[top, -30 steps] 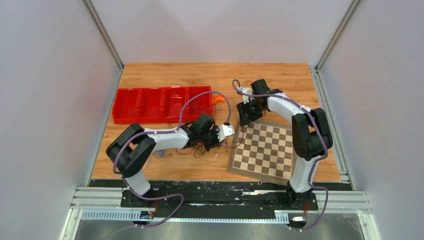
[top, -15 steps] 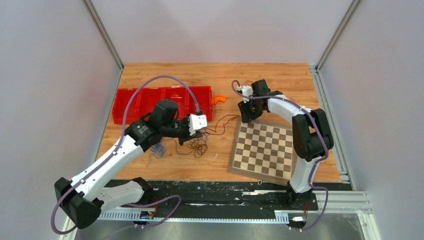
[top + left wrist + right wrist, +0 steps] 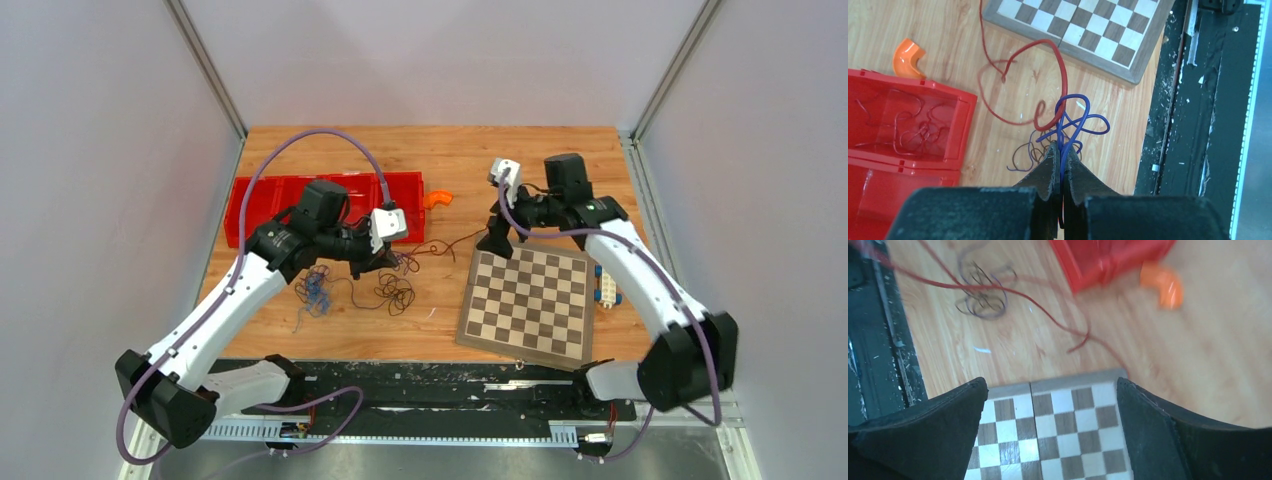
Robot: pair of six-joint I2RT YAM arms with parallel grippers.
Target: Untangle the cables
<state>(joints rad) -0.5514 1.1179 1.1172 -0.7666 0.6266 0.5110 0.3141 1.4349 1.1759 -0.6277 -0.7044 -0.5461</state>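
Note:
My left gripper (image 3: 1060, 146) is shut on a thin blue cable (image 3: 1083, 120), whose loops stick out past the fingertips. A red cable (image 3: 1062, 75) hooks through those loops and trails toward the chessboard. Below lies a dark brown coil (image 3: 1023, 157) on the wood. From above, the left gripper (image 3: 392, 262) hangs over the dark coil (image 3: 395, 293), with a blue bundle (image 3: 317, 290) to its left. The red cable (image 3: 450, 243) runs right toward my right gripper (image 3: 503, 243). That right gripper (image 3: 1050, 385) is open over the board's far edge, nothing between its fingers.
A red divided tray (image 3: 262, 205) sits at the back left, red wires in one compartment (image 3: 913, 130). An orange elbow piece (image 3: 436, 199) lies beside it. The chessboard (image 3: 525, 300) lies front right, white blocks (image 3: 607, 288) at its right edge.
The left arm has drawn back to the left and risen, shutting on the blue cable. The right gripper has opened wide and let go, its arm swinging its elbow out to the right.

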